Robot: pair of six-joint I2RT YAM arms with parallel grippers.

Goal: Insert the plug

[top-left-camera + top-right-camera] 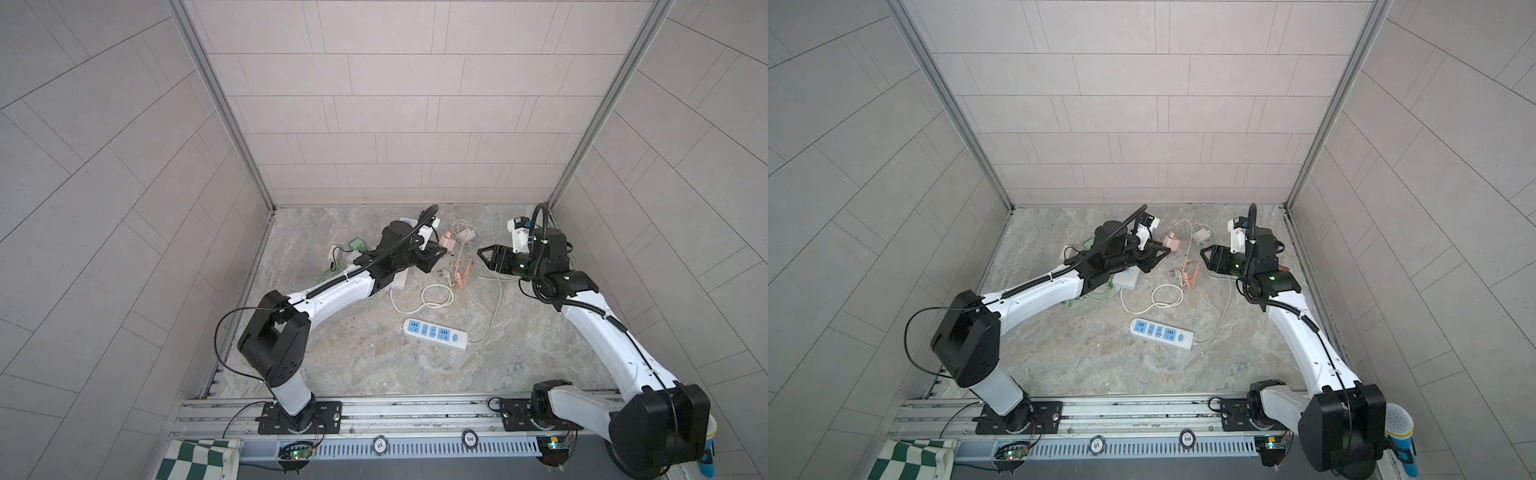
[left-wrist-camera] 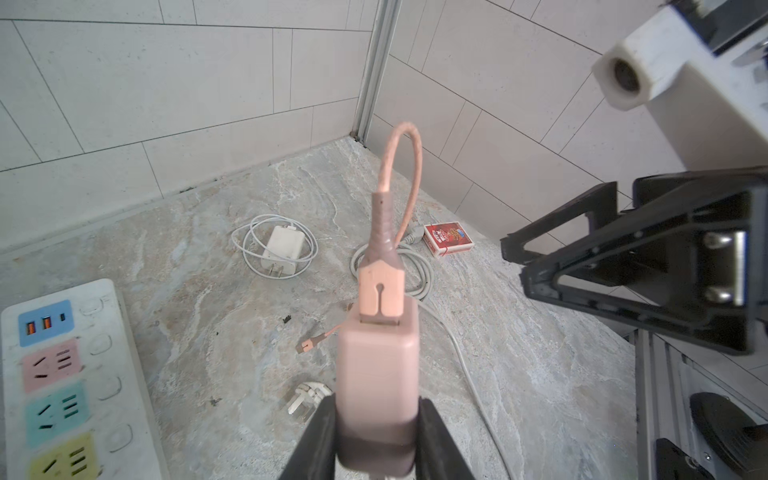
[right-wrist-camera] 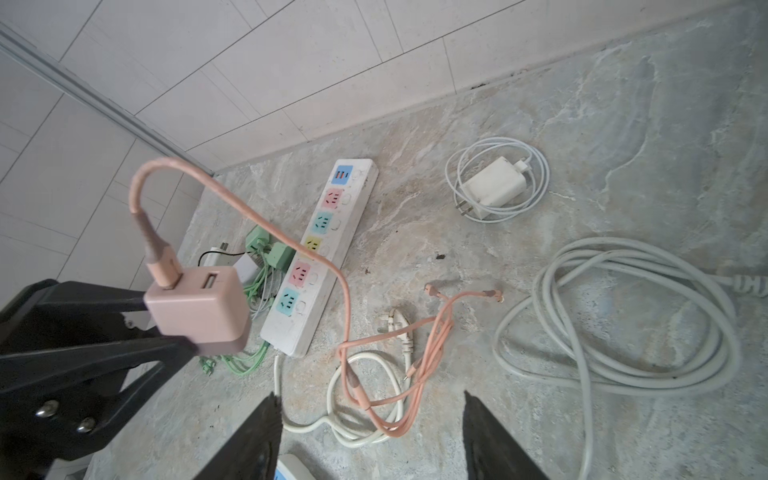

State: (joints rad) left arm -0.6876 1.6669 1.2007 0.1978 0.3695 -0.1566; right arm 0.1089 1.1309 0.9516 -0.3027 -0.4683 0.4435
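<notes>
Hanging clear of the marbled tabletop [image 1: 374, 365], the pink charger plug [image 2: 376, 374] is held by one end between the closed-in fingers of the left gripper [image 2: 376, 440], at the far middle of the table in both top views. A pink cable [image 2: 384, 178] is seated in one of its two USB ports (the second port is seen bare in the right wrist view); it is looped up and over, then trailed down to the surface, where its split ends are spread out. The prongs of the plug cannot be made out. The right gripper [image 3: 372, 436] is pointed toward the plug, near it but apart, with its jaws spread fairly wide and nothing gripped between them. A multicoloured power strip [image 3: 328, 245] is laid beneath the left arm, and a blue-socketed power strip [image 1: 434, 332] is set nearer the front, well apart from the plug. A white charger [image 2: 282, 251] is ringed by its own coiled lead.
</notes>
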